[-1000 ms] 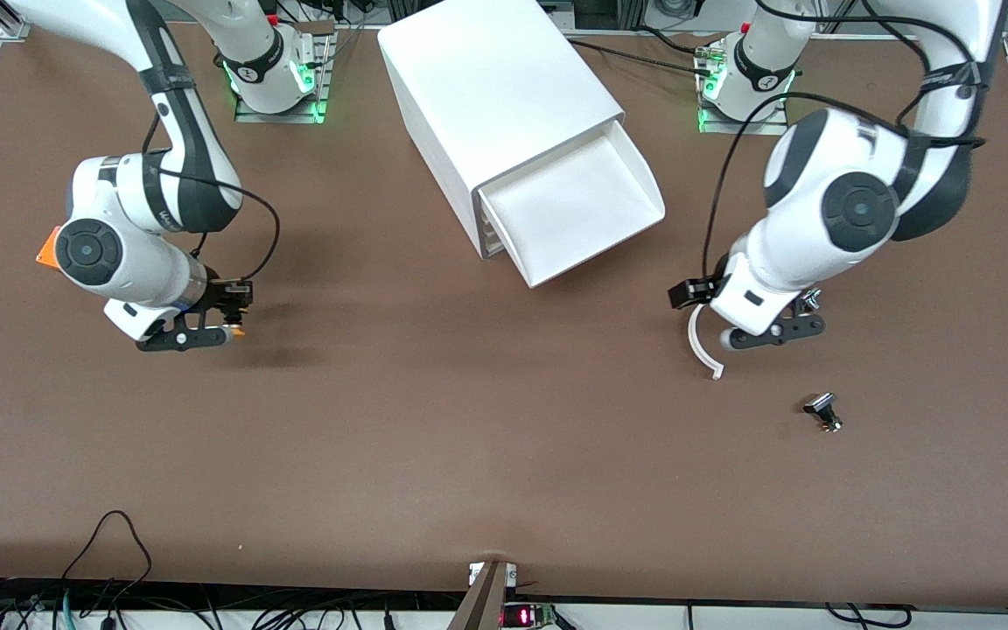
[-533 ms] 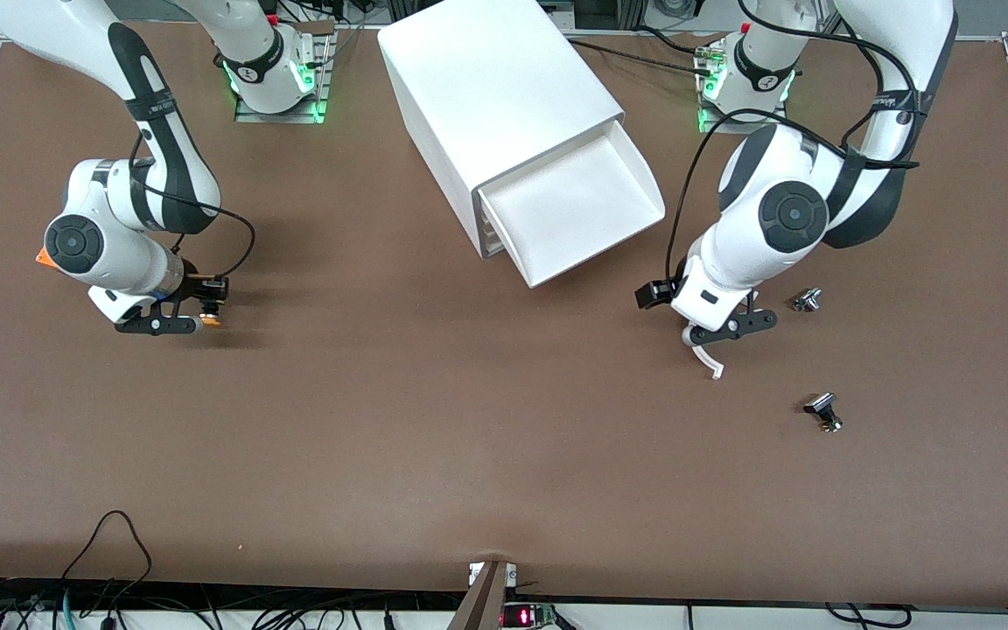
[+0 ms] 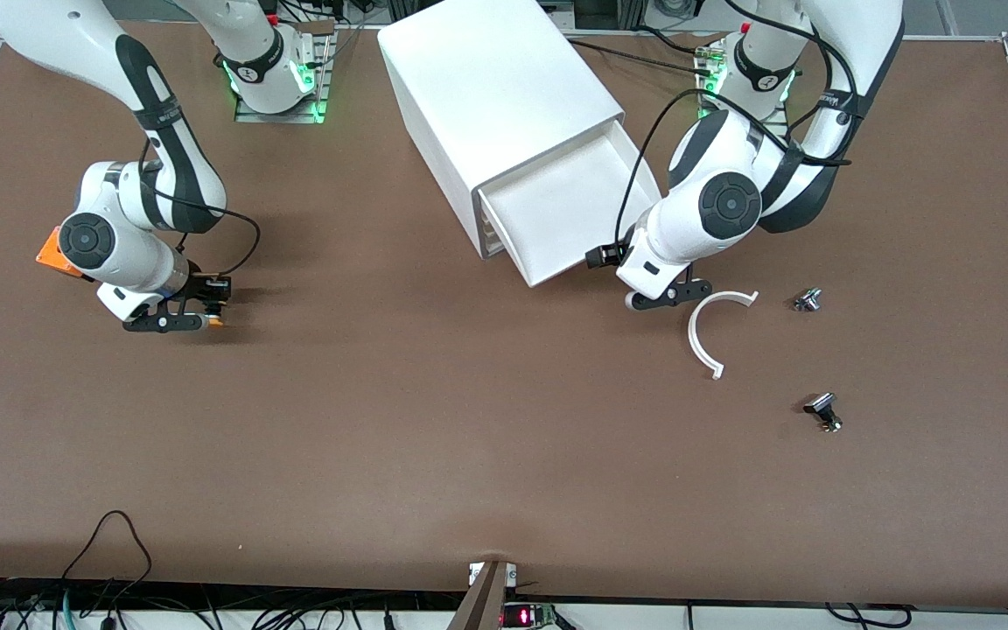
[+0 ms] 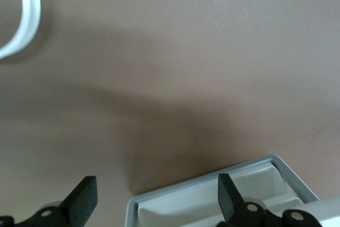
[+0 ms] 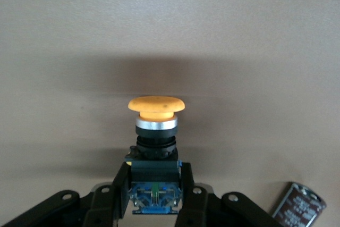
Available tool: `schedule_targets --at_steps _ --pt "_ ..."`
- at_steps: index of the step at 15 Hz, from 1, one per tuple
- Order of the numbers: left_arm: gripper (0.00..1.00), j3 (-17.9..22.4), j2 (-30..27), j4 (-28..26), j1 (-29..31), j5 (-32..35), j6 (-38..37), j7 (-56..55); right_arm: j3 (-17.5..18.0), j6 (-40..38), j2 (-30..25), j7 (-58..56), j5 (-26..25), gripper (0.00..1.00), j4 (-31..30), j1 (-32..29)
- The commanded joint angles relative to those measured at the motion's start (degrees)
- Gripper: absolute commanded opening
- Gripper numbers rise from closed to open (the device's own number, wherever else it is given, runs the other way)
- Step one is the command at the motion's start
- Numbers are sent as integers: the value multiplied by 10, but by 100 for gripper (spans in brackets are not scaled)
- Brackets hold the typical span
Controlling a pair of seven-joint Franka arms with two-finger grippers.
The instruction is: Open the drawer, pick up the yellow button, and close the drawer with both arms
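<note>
My right gripper [image 3: 206, 317] pinches the button [image 5: 155, 126] near the bench's right-arm edge. My left gripper [image 3: 660, 296], jaws spread, nears the open drawer [image 3: 570, 214]; a skewed push could jam it.

Very little can be read. A small device [image 3: 517, 615] at the desk's [image 3: 434, 420] edge nearest the front camera shows a red lit display, but its digits are too small to make out. Dark lettering runs along the black band of the right arm [image 3: 157, 115] and of the left arm [image 3: 838, 102], too small to read. A round mark sits on each arm's base collar, also illegible. Only the left wrist view shows no writing.
</note>
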Motion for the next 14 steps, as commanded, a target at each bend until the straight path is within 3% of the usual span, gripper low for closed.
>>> schedule_targets --at_steps 1,2,4,10,14 --pt "100 -27 -34 -31 3 -27 -19 0 1 7 -4 -15 -9 61 -1 -7" --pt "100 -40 -39 -37 3 -27 -27 0 1 6 -6 -15 -9 68 1 -7" --pt "100 -68 -51 -54 3 -28 -29 0 1 2 -10 -15 -9 100 14 -6" --pt "100 -139 -54 -83 3 -28 -28 7 7 -189 -11 -6 -5 100 161 -4" --pt "100 -138 -55 -81 13 -24 -20 10 7 -281 -11 -8 -5 100 248 0"
